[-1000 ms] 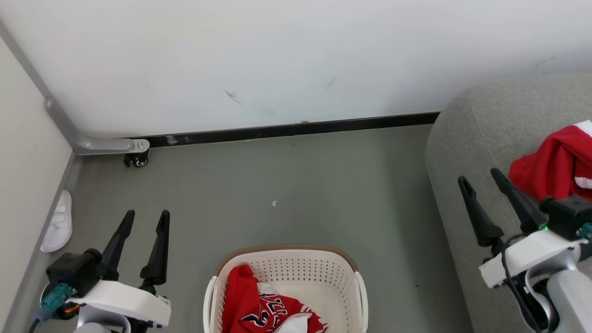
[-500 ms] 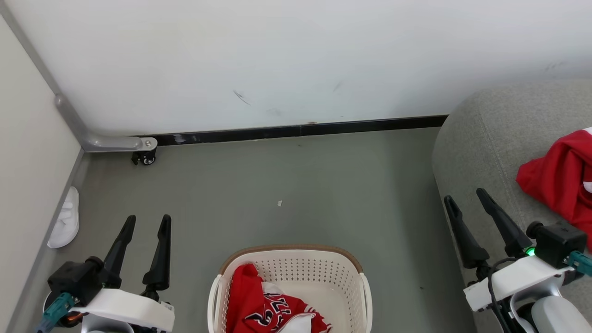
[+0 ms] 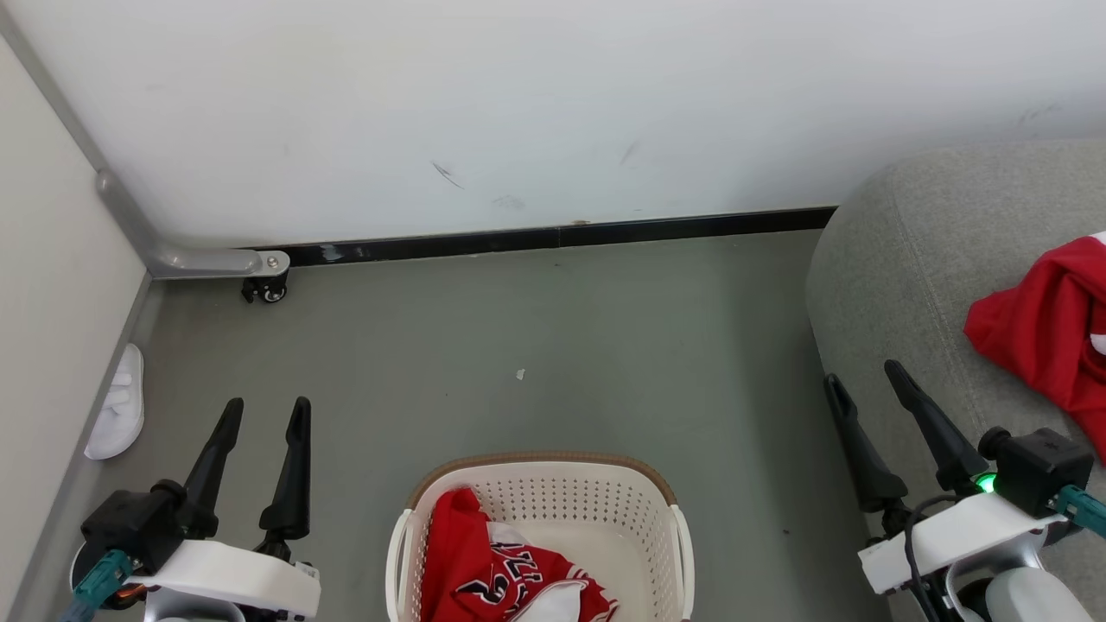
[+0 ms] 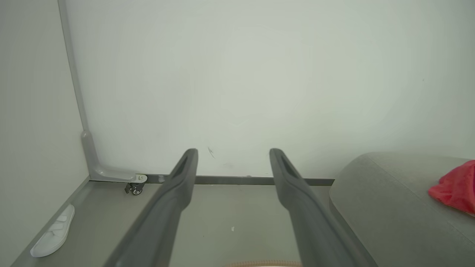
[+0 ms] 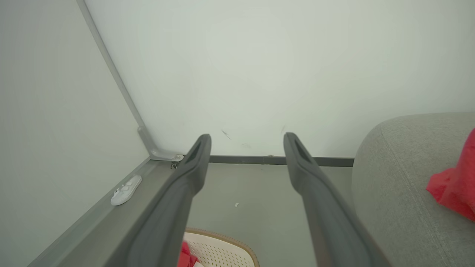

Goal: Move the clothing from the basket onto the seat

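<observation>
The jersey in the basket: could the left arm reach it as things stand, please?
Probably yes: the jersey lies uncovered in the open basket, just right of the open left fingers, with nothing between.

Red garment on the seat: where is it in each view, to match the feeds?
Head view: red garment at the right edge, mid-height, on the seat.
Left wrist view: red garment at the right edge, below mid-height.
Right wrist view: red garment at the right edge, lower half.
Shared landmark: the caster at the wall's foot, left of centre in all views.
</observation>
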